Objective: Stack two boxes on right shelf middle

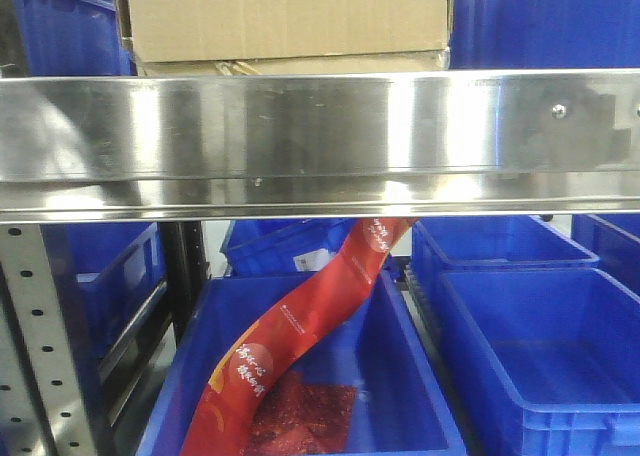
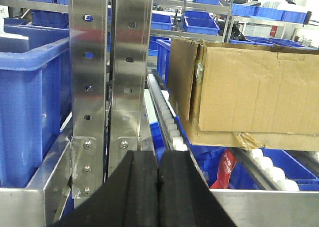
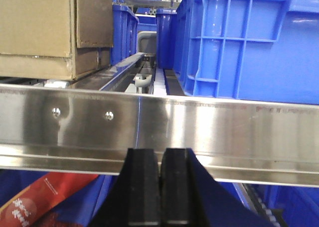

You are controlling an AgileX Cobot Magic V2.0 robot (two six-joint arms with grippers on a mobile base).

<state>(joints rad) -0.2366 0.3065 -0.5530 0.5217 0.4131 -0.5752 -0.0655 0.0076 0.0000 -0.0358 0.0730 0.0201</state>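
A brown cardboard box (image 1: pixel 285 16) rests on a flatter cardboard box (image 1: pixel 300 66) on the steel shelf (image 1: pixel 320 141), at the top of the front view. The stack also shows in the left wrist view (image 2: pixel 249 92) to the right, on white rollers, and in the right wrist view (image 3: pixel 50 28) at the upper left. My left gripper (image 2: pixel 158 160) is shut and empty, in front of a steel upright, left of the boxes. My right gripper (image 3: pixel 161 157) is shut and empty, just below the shelf's front rail (image 3: pixel 199 127).
A blue bin (image 1: pixel 310 376) under the shelf holds a red snack bag (image 1: pixel 300 336). More blue bins (image 1: pixel 540 356) stand to its right. A blue crate (image 3: pixel 249 43) stands on the shelf right of the boxes. A perforated steel upright (image 2: pixel 89 87) and a blue bin (image 2: pixel 30 97) stand left.
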